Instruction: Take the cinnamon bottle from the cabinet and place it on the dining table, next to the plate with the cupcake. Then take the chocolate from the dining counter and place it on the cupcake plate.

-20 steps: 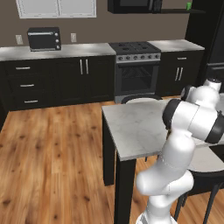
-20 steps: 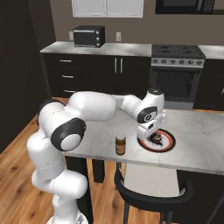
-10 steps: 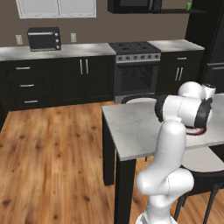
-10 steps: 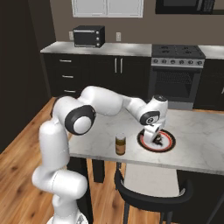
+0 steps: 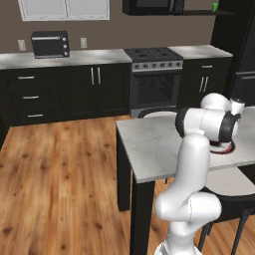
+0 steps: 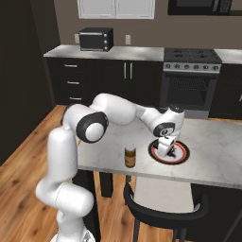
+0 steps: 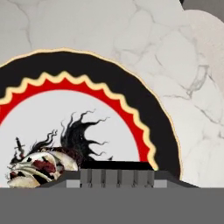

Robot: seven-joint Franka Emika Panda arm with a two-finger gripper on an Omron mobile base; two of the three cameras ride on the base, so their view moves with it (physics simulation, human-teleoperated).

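A dark-cabinet kitchen with a wood floor, and in front a marble tabletop (image 6: 212, 158): the jar (image 6: 130, 156) stands upright just left of the plate (image 6: 184, 153), as it did a second ago, so that half of the task looks done. Over the same second the tool (image 6: 165, 150) has sunk lower over the plate, jaws set wide apart around what appears to be the chocolate (image 7: 116, 165), a flat black bar. It hangs close above the plate's white centre, just right of the cupcake (image 7: 40, 168), so letting go looks like the next step.
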